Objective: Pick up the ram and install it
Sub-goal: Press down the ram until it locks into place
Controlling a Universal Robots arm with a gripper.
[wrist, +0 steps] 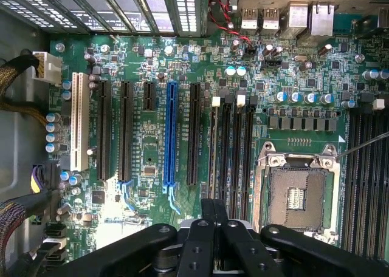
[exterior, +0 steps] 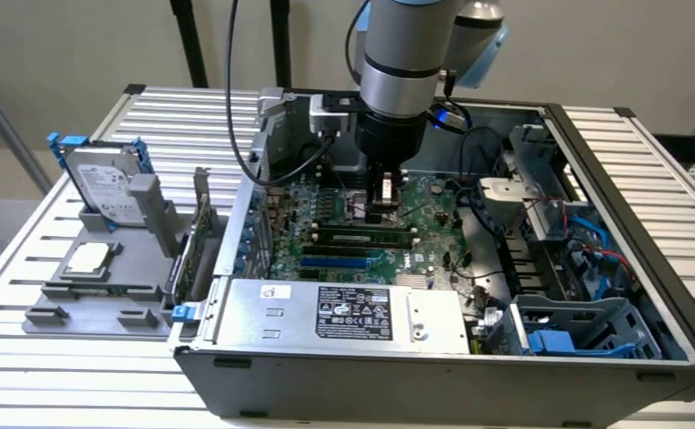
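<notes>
- Inside the open grey metal computer case (exterior: 443, 380), the arm's black two-fingered gripper (exterior: 383, 213) (wrist: 214, 219) hangs over the green motherboard (exterior: 433, 198) (wrist: 146, 143)
- In the wrist view its dark fingers (wrist: 206, 228) are drawn together with almost no gap between them
- The ram, a long thin dark-green stick (exterior: 365, 238) (wrist: 214, 155), stands on edge in line with the outermost of the black memory slots, directly under the gripper
- In the wrist view its narrow edge runs out from between the fingertips; they do not pinch it but only sit above it
- That slot lies between a black expansion slot (wrist: 193, 134) and the other empty black memory slots (wrist: 240, 155), with the long blue slot (exterior: 336, 262) (wrist: 169, 131) further off
- The square silver processor socket (wrist: 298, 195) sits open beside the memory slots
- On the exterior view's left, outside the case, a grey plastic holder (exterior: 86, 299) carries a silver hard drive (exterior: 100, 183) and a square silver processor chip (exterior: 89, 257)
</notes>
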